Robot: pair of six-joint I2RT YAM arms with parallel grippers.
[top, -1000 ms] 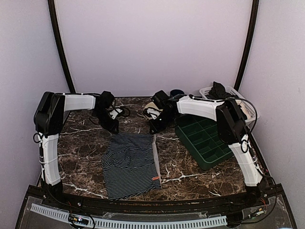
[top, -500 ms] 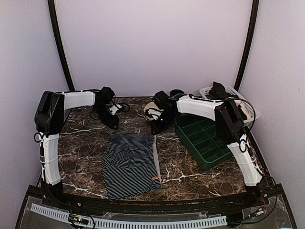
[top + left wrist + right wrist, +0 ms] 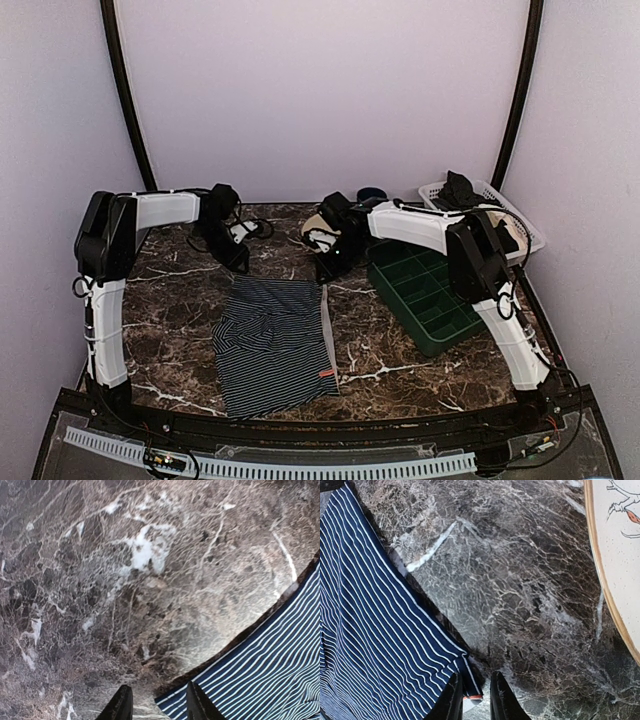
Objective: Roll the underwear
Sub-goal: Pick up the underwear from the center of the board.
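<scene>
The underwear (image 3: 275,340), dark navy with thin white pinstripes, lies flat and a little rumpled on the marble table (image 3: 180,300). Its grey waistband (image 3: 327,330) runs down the right side, with a small red mark near the front. My left gripper (image 3: 238,262) hovers at the cloth's far left corner. In the left wrist view it (image 3: 157,707) is open, with that striped corner (image 3: 180,702) between the fingers. My right gripper (image 3: 328,268) hovers at the far right corner. In the right wrist view its jaws (image 3: 476,702) stand narrowly apart over the cloth corner (image 3: 470,680), which has an orange-red edge.
A green divided tray (image 3: 425,290) stands right of the cloth. A white basket (image 3: 525,228) with dark clothes sits at the back right. A white round plate with a tan rim (image 3: 620,555) lies close behind the right gripper. Purple walls close in the back and sides.
Only my left gripper has drawn slightly back toward the far edge of the cloth. The underwear has not moved.
</scene>
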